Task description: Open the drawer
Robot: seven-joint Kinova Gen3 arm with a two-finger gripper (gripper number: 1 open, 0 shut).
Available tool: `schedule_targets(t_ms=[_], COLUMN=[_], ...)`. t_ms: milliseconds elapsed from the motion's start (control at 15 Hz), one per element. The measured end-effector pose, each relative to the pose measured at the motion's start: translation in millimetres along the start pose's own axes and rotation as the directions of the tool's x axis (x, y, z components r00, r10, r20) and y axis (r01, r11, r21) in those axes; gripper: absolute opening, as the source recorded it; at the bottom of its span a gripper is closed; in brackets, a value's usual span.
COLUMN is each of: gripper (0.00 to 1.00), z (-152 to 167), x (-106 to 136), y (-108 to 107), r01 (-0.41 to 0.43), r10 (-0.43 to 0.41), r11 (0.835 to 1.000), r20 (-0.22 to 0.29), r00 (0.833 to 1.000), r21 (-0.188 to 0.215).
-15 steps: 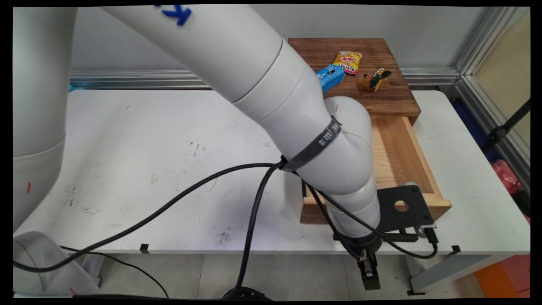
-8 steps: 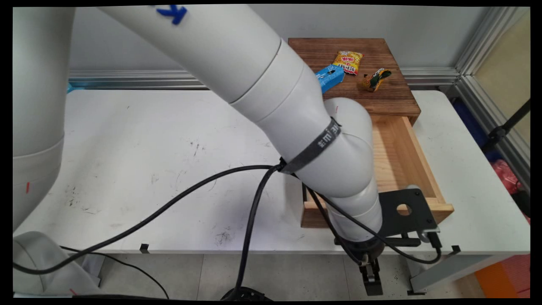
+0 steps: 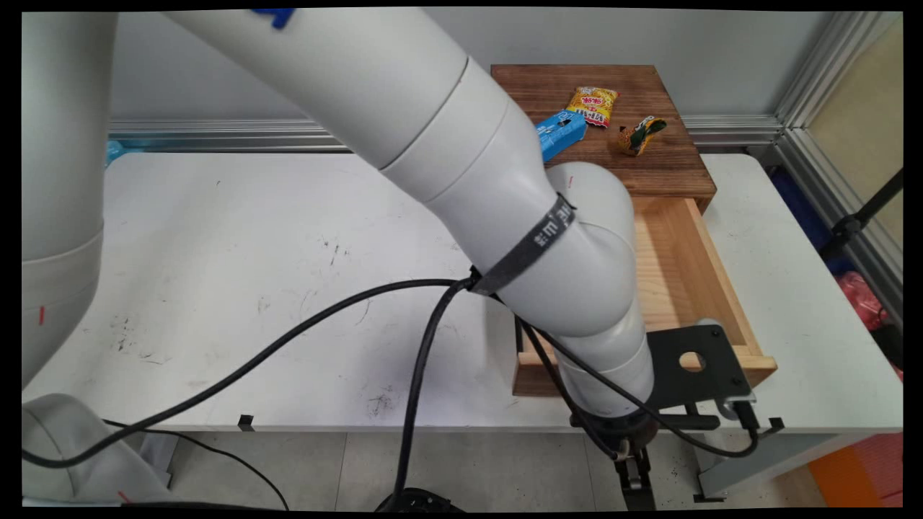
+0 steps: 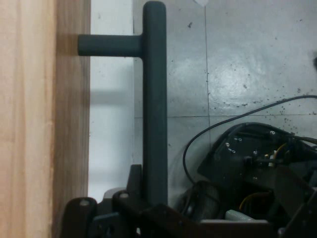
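A light wooden drawer point(image 3: 723, 288) stands pulled out of a dark wooden cabinet point(image 3: 660, 169) at the table's right, its front panel point(image 3: 532, 375) near the table's front edge. My gripper point(image 3: 636, 477) hangs below that edge, past the front panel. In the hand view the drawer's dark grey bar handle point(image 4: 154, 99) runs down into my gripper point(image 4: 154, 204), which is open around it. The drawer front point(image 4: 39, 119) fills the left side of that view. The arm hides the drawer's left part in the main view.
On the cabinet top lie a yellow snack packet point(image 3: 593, 105), a blue box point(image 3: 561, 132) and a small yellow-green packet point(image 3: 640, 135). Black cables point(image 3: 425, 360) hang from the arm across the white table point(image 3: 252, 288). A black bracket point(image 3: 696, 367) on the wrist covers part of the drawer's front just left of its near right corner.
The drawer has slid a little further out toward the table's front edge, with my gripper and wrist moving down and slightly right along with it.
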Motion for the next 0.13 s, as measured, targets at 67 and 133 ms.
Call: schedule_targets(t_ms=[67,133], gripper=[1.00,1.00], z=[-0.9,-1.8], x=[-0.1,-0.1], y=[0.5,0.6], r01=[-0.001,-0.001], r10=[0.001,0.001], r11=[1.000,1.000], r20=[-0.001,-0.002], r00=[1.000,1.000], r21=[-0.002,-0.003])
